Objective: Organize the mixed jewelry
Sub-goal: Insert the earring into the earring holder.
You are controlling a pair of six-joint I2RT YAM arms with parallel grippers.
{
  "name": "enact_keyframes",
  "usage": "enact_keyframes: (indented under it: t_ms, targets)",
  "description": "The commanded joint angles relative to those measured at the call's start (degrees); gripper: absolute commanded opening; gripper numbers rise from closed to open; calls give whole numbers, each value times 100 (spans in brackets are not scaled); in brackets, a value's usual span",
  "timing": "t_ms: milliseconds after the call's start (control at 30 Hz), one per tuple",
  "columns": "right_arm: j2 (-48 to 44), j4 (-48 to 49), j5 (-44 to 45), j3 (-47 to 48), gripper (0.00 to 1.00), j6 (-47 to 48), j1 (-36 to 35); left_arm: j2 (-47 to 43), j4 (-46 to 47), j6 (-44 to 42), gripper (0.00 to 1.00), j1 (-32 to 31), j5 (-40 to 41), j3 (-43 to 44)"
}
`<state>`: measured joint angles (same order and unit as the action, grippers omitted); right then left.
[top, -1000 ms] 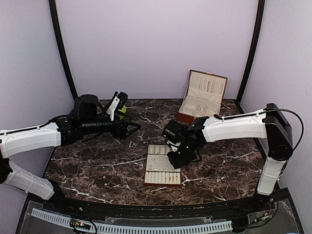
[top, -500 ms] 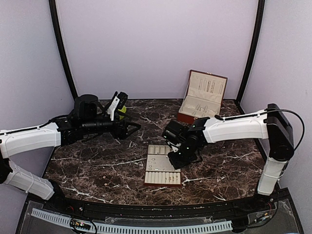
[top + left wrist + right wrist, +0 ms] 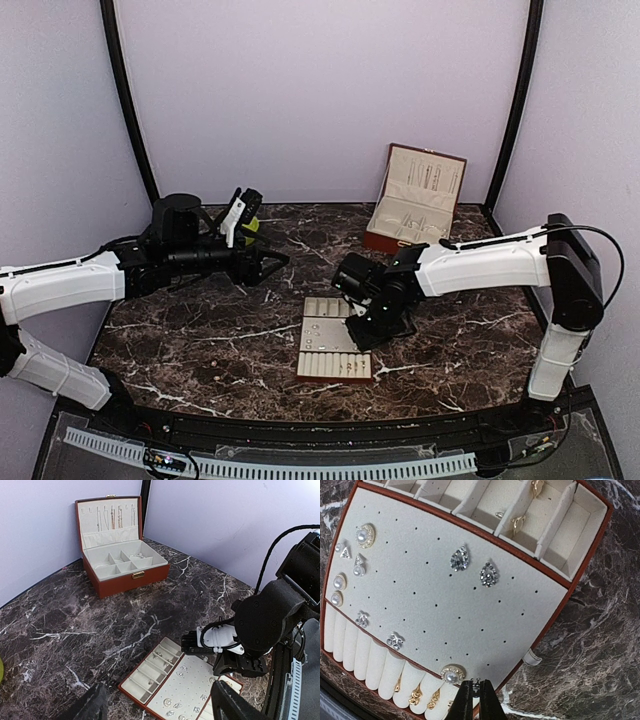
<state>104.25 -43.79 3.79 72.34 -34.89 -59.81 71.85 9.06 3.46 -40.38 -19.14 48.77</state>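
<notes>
The beige tray (image 3: 445, 600) with a brown edge carries silvery and pearl studs (image 3: 460, 558) on its pin board, with gold rings (image 3: 415, 696) in the roll slots. My right gripper (image 3: 475, 685) is shut on a tiny silvery stud (image 3: 476, 681), just above the board's near corner beside a pearl stud (image 3: 452, 674). From above, the right gripper (image 3: 362, 325) hangs over the right side of the tray (image 3: 325, 350). My left gripper (image 3: 264, 262) is open and empty, held off the table to the tray's far left. In the left wrist view its fingers (image 3: 92, 705) frame the tray (image 3: 190, 685).
An open brown jewelry box (image 3: 415, 200) stands at the back right, with chains (image 3: 112, 517) hanging in its lid. A lime-green bowl (image 3: 252, 225) shows behind the left wrist. Purple walls close in the marble table (image 3: 200, 340) on three sides.
The right wrist has shifted slightly to the right over the tray's right side, still pinching the stud. The left arm has not moved.
</notes>
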Motion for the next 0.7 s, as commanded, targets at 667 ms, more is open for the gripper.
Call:
enact_keyframes:
  t_ms: [667]
  targets:
    - [88,5,118,-188,6,-81,-83,-150,87,33,73,3,-53,-35]
